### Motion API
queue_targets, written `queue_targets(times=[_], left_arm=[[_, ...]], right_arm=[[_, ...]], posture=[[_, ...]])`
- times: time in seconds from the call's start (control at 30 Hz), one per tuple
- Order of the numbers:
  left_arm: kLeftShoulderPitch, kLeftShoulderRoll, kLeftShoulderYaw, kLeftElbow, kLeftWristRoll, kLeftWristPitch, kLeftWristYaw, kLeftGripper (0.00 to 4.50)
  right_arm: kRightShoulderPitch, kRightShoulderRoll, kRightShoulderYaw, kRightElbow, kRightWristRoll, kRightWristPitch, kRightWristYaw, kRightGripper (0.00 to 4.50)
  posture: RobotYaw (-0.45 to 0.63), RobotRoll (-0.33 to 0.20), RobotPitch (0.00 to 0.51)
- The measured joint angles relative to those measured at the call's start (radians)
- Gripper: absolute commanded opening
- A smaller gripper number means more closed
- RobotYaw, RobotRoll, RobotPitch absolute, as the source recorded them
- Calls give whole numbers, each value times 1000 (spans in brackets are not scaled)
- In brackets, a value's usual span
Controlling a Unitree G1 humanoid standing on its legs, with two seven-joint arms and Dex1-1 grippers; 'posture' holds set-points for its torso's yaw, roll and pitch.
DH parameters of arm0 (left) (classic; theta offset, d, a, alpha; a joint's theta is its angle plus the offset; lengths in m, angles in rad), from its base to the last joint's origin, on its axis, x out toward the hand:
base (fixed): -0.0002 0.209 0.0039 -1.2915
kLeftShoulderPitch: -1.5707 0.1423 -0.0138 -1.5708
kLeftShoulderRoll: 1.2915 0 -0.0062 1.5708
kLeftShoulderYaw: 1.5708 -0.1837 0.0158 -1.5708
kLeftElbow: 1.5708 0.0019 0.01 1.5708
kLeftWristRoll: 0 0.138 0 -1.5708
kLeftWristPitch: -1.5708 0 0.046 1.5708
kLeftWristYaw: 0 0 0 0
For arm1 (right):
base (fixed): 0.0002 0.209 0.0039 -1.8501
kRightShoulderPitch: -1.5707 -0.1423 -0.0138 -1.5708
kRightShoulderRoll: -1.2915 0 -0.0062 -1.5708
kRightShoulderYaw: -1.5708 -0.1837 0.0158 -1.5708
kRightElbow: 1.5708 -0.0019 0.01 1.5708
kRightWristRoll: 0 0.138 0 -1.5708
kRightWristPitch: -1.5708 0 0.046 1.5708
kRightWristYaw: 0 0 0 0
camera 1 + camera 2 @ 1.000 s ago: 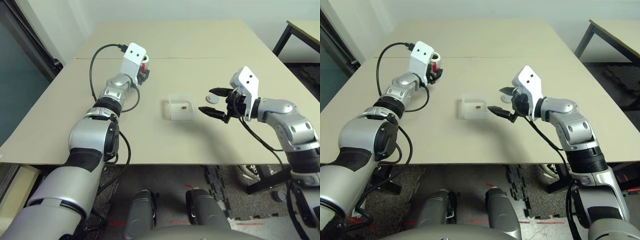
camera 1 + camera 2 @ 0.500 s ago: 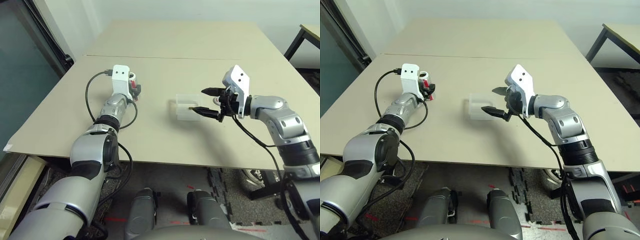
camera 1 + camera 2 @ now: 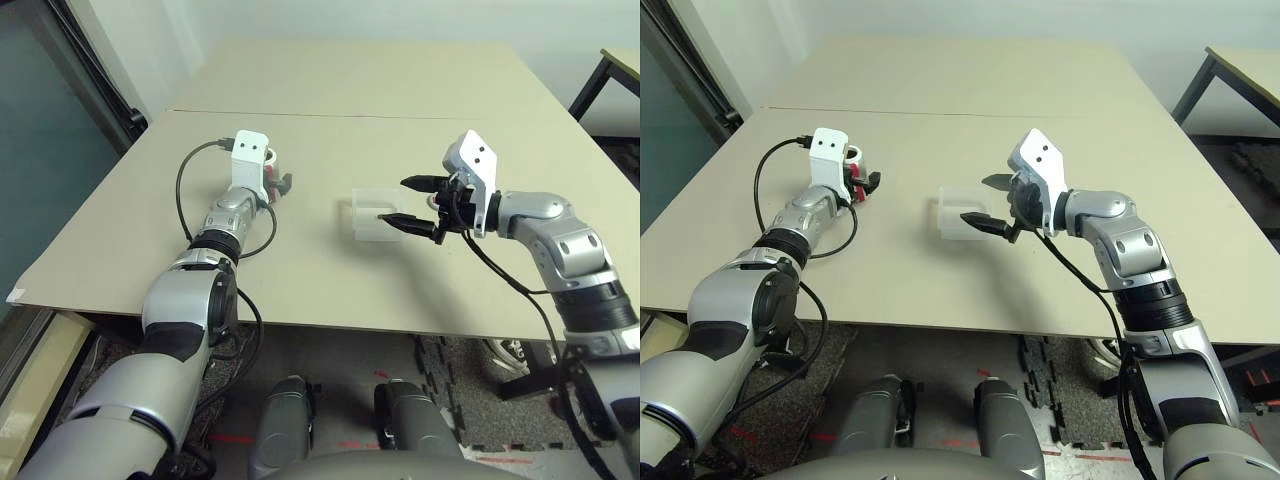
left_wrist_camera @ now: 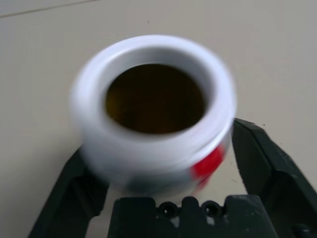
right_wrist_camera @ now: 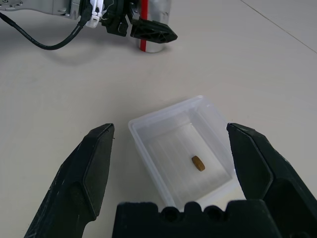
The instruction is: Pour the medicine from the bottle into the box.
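The small silver-grey cylindrical bottle with a red vertical stripe [image 5: 151,22] now stands upright and uncapped on the beige desk [image 3: 400,90], toward its left side and well back from the near edge. A second ago the left gripper [image 4: 163,163] was clamped on it; now its two black fingers stand apart on either side of the bottle, just off its wall, so the grip has been let go. From the left wrist, the open mouth shows a dark amber inside with nothing visible in it.

The small, shallow, square box of clear plastic [image 5: 148,130] sits near the middle of the desk, well apart from the bottle. The tiny brownish pill of medicine [image 5: 198,163] lies on its floor, near the middle.

The right gripper [image 3: 417,204] hovers just beside the box on its right, fingers spread wide and holding nothing, as it did a second ago.

With the medicine in the box and the bottle set down and released, the pour looks finished; what remains, at most, is drawing the left arm clear without knocking the bottle over.
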Motion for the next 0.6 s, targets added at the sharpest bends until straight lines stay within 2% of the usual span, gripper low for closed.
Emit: queue_targets(times=[0.6], left_arm=[[56, 20, -7, -20, 3, -80, 37, 4475]], right_arm=[[2, 14, 0, -11, 2, 10, -6, 4500]], posture=[[-2, 0, 89]])
